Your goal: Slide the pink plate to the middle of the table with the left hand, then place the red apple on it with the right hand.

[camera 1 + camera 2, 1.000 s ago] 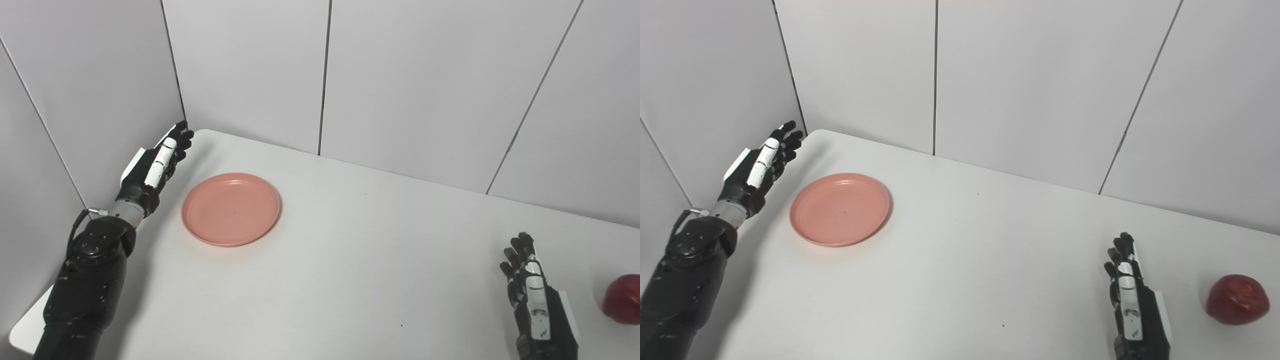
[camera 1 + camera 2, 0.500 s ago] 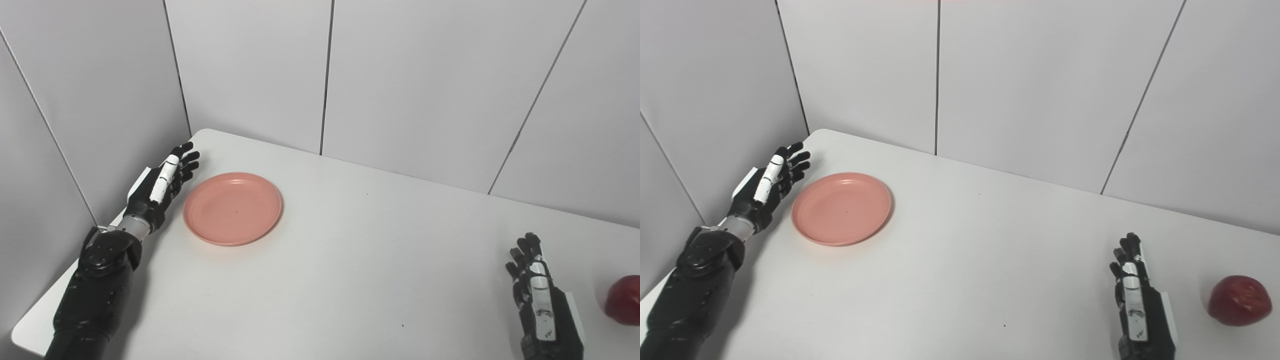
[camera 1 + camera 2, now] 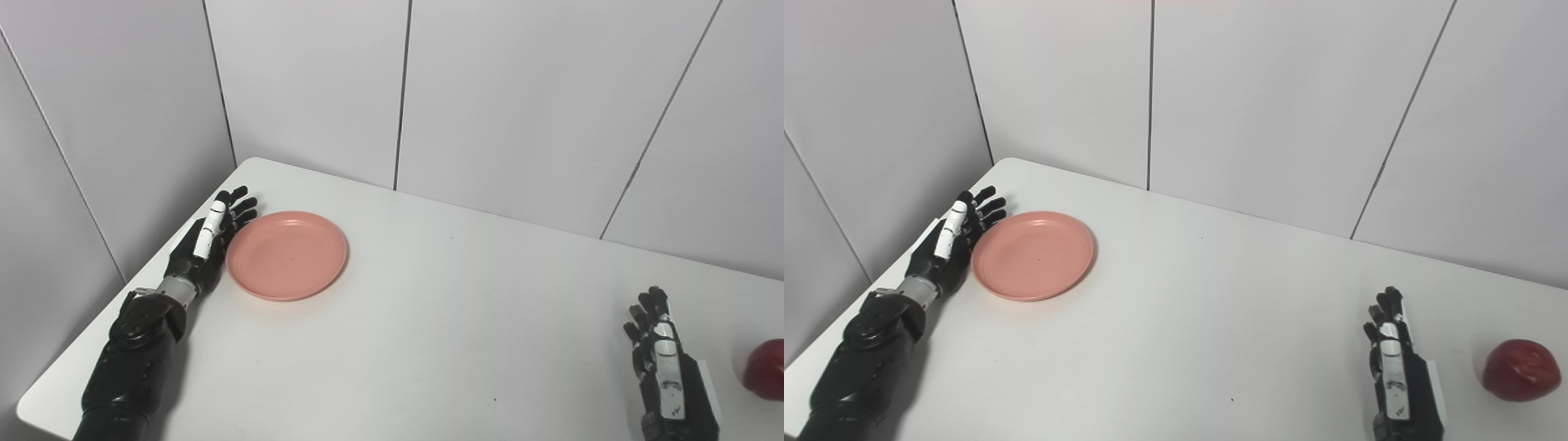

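While my left hand (image 3: 207,242) lies edge-on at the plate's (image 3: 286,255) left rim, fingers spread and holding nothing, I judge the task as barely begun: the hand is set for the push, but the plate sits toward the table's (image 3: 429,318) left rear corner, well short of the middle. Whether my palm actually touches the rim I cannot tell; in both views it looks just beside it or grazing it.

My right hand (image 3: 1399,380) waits low near the front right, fingers straight and slightly apart, empty. The apple (image 3: 1518,369) rests on the table just to its right, apart from the hand.

So both steps are left: the slide to the middle, then the grasp, the carry, and the set-down on the plate.

The apple is cut by the frame edge in the left eye view and whole only in the right. My right wrist runs off the bottom edge, and the left thumb is hard to make out against the dark hand.
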### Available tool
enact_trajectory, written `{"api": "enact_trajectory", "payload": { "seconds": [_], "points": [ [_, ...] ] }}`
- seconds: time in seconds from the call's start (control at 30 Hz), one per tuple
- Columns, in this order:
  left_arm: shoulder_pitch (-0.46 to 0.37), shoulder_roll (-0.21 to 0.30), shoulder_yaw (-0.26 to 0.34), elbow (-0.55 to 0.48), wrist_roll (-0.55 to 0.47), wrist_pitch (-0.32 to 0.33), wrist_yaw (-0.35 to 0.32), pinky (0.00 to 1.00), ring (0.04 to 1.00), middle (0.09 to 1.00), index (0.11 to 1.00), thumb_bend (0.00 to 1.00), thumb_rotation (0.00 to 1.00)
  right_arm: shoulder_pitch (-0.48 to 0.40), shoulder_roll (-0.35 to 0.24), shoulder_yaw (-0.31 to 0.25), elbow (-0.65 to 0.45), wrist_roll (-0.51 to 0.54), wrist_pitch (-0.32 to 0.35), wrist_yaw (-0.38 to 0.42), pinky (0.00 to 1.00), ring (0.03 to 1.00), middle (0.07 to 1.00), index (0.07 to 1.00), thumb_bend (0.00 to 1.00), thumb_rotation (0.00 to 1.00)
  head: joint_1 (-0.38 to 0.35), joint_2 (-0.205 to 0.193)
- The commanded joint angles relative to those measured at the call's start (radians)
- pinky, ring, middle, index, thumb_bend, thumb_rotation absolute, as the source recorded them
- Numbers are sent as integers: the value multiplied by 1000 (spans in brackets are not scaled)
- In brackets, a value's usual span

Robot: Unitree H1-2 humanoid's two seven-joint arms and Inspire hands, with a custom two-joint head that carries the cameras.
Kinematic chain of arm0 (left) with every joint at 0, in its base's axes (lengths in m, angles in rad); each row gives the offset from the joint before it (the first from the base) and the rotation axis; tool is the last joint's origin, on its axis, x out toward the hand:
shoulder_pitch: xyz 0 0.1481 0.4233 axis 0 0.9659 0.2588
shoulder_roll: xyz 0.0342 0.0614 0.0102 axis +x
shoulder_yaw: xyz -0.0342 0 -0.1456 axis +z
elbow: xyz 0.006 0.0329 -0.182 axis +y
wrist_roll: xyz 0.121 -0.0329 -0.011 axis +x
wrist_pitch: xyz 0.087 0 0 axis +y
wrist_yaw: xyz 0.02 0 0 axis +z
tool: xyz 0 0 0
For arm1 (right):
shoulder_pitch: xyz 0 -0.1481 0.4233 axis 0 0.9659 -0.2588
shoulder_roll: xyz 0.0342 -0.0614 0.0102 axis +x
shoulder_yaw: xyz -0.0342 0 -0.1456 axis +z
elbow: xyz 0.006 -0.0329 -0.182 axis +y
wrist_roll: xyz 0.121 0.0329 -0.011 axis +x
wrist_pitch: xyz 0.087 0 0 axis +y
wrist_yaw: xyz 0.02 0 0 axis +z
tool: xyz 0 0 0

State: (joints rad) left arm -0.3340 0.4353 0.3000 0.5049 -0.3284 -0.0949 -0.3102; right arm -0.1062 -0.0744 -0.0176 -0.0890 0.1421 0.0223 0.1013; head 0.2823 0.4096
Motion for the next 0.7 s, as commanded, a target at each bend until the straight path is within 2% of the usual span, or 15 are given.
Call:
{"api": "enact_trajectory", "payload": {
  "seconds": [0.0, 0.23, 0.37, 0.5, 0.67],
  "points": [
    [-30, 5, -7, -25, -20, -17, -27, 931, 923, 917, 917, 642, 1000, -21, 4, -6, -37, 6, 4, -4, 1000, 1000, 997, 1000, 623, 928, -1, 1],
    [-25, -17, -26, -38, -11, -31, -33, 917, 915, 910, 907, 668, 1000, -22, 1, -5, -37, 1, -2, -4, 1000, 1000, 995, 1000, 641, 927, -16, 4],
    [-15, -40, -44, -97, -3, 10, -14, 921, 917, 913, 916, 654, 1000, -22, -1, -5, -34, 3, -8, 1, 1000, 1000, 998, 1000, 637, 926, -21, 5],
    [-19, -53, -60, -115, -13, 19, -28, 922, 921, 920, 921, 639, 1000, -22, 0, -4, -35, -4, -9, -2, 1000, 1000, 995, 1000, 629, 929, -31, 7],
    [-21, -90, -74, -166, -21, 71, -21, 937, 929, 927, 923, 627, 1000, -25, 1, -1, -30, 5, -17, 6, 1000, 1000, 999, 1000, 641, 914, -46, 12]
  ]
}}
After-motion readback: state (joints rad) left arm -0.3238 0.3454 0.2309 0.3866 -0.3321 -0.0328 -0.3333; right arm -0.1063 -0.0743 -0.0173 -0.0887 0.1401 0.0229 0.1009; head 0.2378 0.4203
